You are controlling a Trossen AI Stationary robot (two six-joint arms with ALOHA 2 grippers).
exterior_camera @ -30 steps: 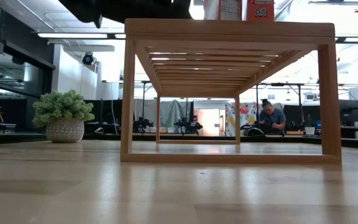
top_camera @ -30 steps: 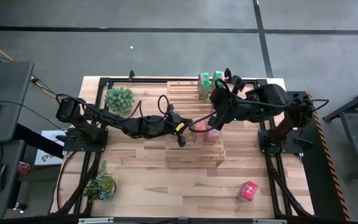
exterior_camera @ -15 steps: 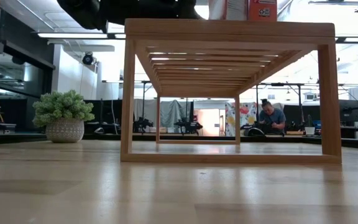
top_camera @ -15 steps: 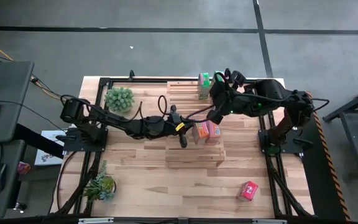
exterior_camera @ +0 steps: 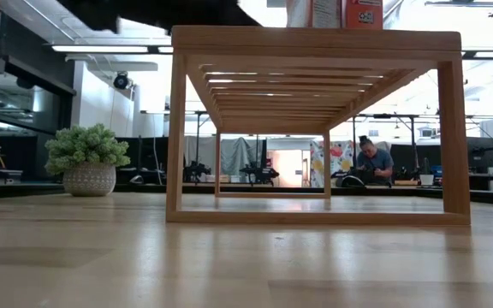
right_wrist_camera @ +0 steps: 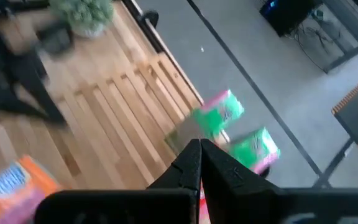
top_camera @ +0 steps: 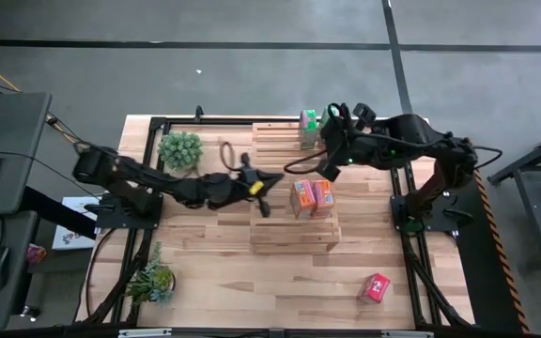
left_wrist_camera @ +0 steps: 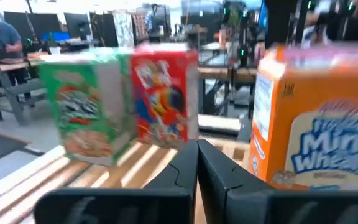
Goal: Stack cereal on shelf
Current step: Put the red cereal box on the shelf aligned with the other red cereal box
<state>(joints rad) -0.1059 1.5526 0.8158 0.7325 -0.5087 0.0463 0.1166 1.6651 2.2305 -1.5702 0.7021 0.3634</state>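
Wooden tabletop [top_camera: 224, 253] carrying the shelf [top_camera: 294, 233]. Two potted plants [top_camera: 179, 148] stand left of it. On the shelf: two cereal boxes [top_camera: 311, 196] mid-top, two green boxes [top_camera: 308, 128] at its far end; one red box [top_camera: 375, 287] lies off-shelf. Left gripper [top_camera: 263, 192] and right gripper [top_camera: 328, 169], fingers pressed together, flank the shelf.

five cereal boxes show in the high view: two green cereal boxes [top_camera: 309, 122] side by side at the far end of the one slatted wooden shelf [top_camera: 294, 235], two orange mini wheats boxes together mid-shelf, and one red box [top_camera: 375, 287] down on the worktop [top_camera: 214, 272]. two potted plants [top_camera: 179, 148] [top_camera: 151, 280]. two arms, each with one hand.
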